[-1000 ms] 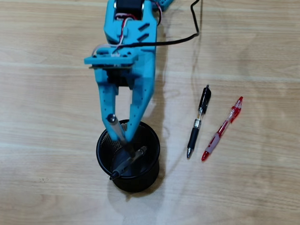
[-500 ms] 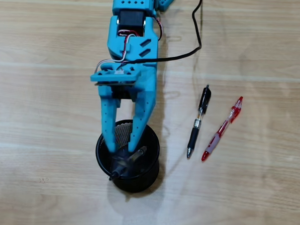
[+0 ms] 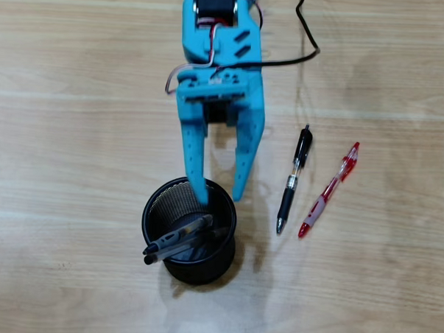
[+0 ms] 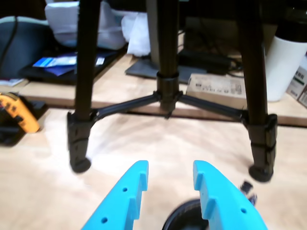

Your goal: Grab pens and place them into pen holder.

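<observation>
I am looking at the gripper (image 3: 221, 197) hanging over the back rim of the holder (image 3: 155, 209), its two blue fingers spread apart and carrying nothing; the left finger tip in the overhead view is sitting over the cup's mouth, the right one just outside the rim. In the wrist view the gripper (image 4: 170, 173) is showing the same wide gap, with only a sliver of the holder (image 4: 184, 218) peeking between the fingers at the bottom edge and a tripod (image 4: 165, 91) standing beyond. Two grey pens (image 3: 176, 238) are lying slanted inside the cup, their ends poking over the rim on its left side in the overhead view. Two more are waiting on the table (image 3: 74, 167) to the right of the gripper in that view: the black pen (image 3: 293, 180) nearer, the red pen (image 3: 328, 190) just beyond it, close together but apart. Both are lying with their long axes running roughly along the arm's own line, tips toward the bottom of the picture, the red one tilted a little more. I am judging that the next grab calls for swinging right to the black pen, and the fingers, opening across that axis, are already lined up well to straddle its barrel.
</observation>
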Action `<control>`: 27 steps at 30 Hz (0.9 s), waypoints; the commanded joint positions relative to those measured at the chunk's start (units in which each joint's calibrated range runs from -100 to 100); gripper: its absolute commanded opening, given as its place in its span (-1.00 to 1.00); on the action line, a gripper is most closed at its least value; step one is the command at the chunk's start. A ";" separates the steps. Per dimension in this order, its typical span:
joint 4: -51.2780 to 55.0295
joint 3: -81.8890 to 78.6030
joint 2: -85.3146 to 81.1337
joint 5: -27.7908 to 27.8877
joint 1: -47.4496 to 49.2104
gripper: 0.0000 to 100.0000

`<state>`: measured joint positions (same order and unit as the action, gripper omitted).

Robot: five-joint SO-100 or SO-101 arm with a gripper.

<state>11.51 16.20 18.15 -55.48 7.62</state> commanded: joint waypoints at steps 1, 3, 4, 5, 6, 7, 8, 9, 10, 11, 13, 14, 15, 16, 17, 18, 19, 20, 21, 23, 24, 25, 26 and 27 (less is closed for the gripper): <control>12.47 0.70 -8.70 -0.17 2.77 -0.79; 17.98 0.88 -10.47 -0.17 4.68 -0.85; 20.31 0.88 -11.31 -0.17 5.68 -0.92; 22.29 0.88 -12.06 -0.17 6.68 -0.97; 24.18 0.88 -12.57 -0.22 7.86 -0.96; 25.65 0.88 -12.99 -0.22 8.95 -0.94; 26.85 0.88 -13.24 -0.27 9.94 -0.95; 27.63 0.97 -13.41 -0.32 10.85 -0.95; 27.88 0.97 -13.41 -0.37 11.76 -0.95; 27.88 0.97 -13.07 -1.49 13.21 -0.95; 28.14 0.97 -12.82 -3.42 14.30 -0.95; 28.14 0.97 -12.48 -3.93 14.57 -0.95; 28.14 0.97 -11.64 -4.34 14.66 -0.95; 28.14 1.33 -10.55 -4.49 14.66 -0.95; 28.66 3.85 -8.28 -4.49 14.57 -0.95; 30.04 5.21 -7.02 -4.54 14.48 -0.95; 32.36 7.01 -5.68 -4.54 14.21 -0.95; 35.37 8.99 -4.25 -4.79 14.03 -0.95; 38.99 11.33 -2.99 -5.45 13.94 -0.95; 47.08 16.02 -0.47 -6.93 13.58 -0.95; 50.27 18.18 0.79 -7.44 13.30 -0.95; 52.68 19.99 2.05 -7.69 13.21 -0.95; 54.06 21.43 3.31 -7.69 13.12 -0.95; 54.49 22.33 4.57 -7.69 13.03 -0.95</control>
<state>60.47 31.47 20.36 -62.55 21.97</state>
